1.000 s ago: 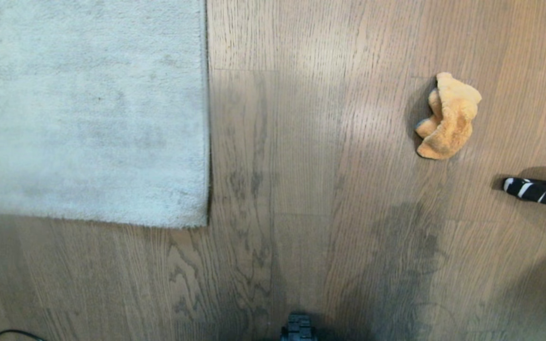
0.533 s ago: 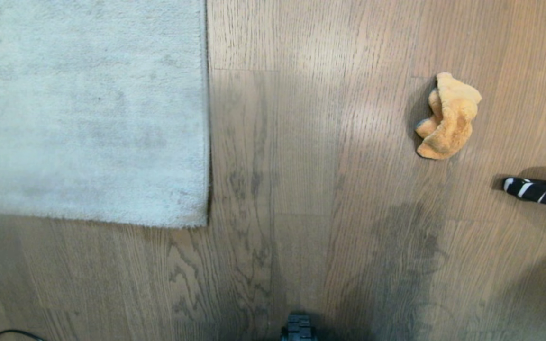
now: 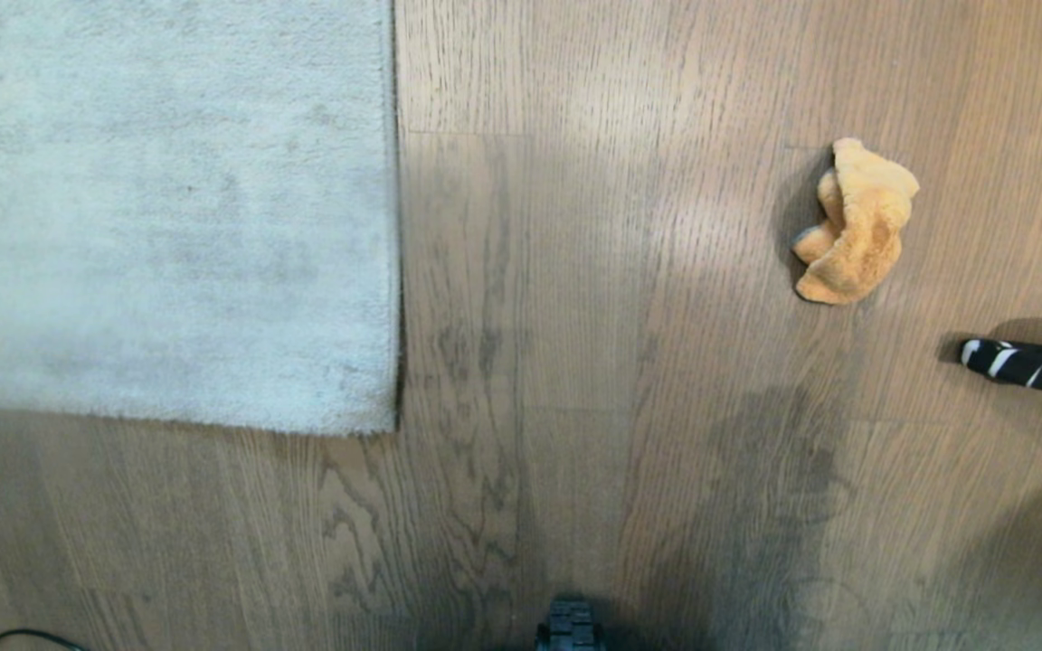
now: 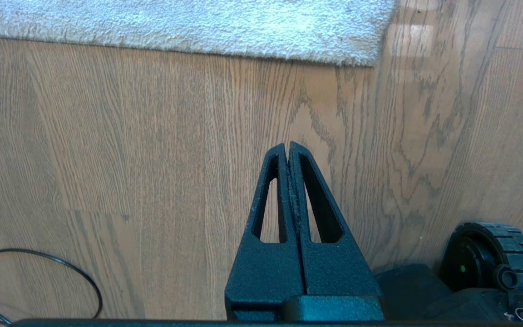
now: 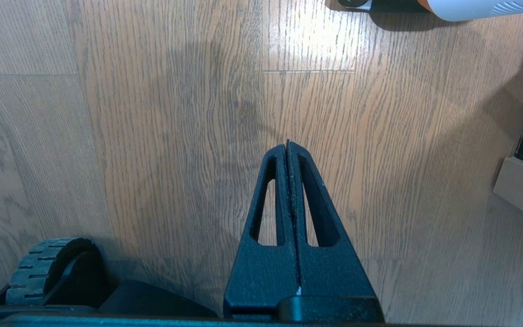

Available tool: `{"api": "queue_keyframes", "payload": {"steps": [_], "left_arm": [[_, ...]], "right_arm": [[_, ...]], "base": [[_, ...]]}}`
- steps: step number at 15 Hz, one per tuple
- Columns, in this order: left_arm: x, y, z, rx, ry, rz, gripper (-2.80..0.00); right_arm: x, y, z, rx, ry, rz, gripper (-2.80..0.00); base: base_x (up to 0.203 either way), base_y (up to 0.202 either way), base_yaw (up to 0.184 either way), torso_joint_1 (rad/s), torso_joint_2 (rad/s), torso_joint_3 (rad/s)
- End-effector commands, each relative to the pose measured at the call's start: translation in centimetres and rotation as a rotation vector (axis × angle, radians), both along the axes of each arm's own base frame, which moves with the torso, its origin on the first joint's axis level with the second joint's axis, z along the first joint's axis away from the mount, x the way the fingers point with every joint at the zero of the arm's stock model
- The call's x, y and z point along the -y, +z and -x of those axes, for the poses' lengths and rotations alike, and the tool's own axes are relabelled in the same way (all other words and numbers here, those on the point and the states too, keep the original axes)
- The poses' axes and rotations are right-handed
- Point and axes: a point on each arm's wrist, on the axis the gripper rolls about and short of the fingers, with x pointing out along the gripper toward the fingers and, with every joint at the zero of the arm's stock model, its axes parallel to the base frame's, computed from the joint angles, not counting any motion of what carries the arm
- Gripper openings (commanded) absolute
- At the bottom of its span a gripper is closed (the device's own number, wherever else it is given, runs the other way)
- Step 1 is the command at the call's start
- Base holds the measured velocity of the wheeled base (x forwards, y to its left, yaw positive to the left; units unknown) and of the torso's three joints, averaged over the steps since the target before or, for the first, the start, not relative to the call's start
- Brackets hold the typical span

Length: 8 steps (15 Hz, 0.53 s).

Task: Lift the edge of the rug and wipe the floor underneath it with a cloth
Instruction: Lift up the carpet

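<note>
The pale grey rug [image 3: 168, 208] lies flat at the upper left of the head view, its near corner toward the middle; the same corner of the rug [image 4: 243, 27] shows in the left wrist view. A crumpled orange-tan cloth [image 3: 856, 221] rests on the brown wood floor [image 3: 575, 362] at the right, well apart from the rug. Neither arm appears in the head view. My left gripper [image 4: 287, 145] hangs shut and empty above bare floor [image 4: 130, 159], short of the rug's edge. Shut and empty too, my right gripper [image 5: 287, 144] is over bare floor [image 5: 175, 136].
A black-and-white striped object [image 3: 1027, 366] lies at the right edge, near the cloth. A thin black cable [image 4: 30, 281] loops on the floor at the lower left. The robot's wheels [image 4: 493, 254] [image 5: 48, 268] sit close by. Pale wooden trim [image 5: 522, 190] borders the right.
</note>
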Motion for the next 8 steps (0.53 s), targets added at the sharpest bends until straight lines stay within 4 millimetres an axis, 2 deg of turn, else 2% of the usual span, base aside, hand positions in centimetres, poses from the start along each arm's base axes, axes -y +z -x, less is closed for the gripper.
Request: {"api": "queue_keyframes", "payload": {"steps": [1,8], "left_arm": [[0.0,0.0,0.0,0.0,0.001,0.001,-2.8],[0.01,0.04,0.01,0.002,-0.003,0.007,-2.8]], "right_arm": [[0.0,0.01,-0.01,0.0,0.0,0.0,-2.8],[0.0,0.01,-0.01,0.0,0.0,0.0,-2.8]], "base": [[0.0,0.0,0.0,0.0,0.0,0.0],[0.0,0.0,0.0,0.0,0.0,0.0]]}}
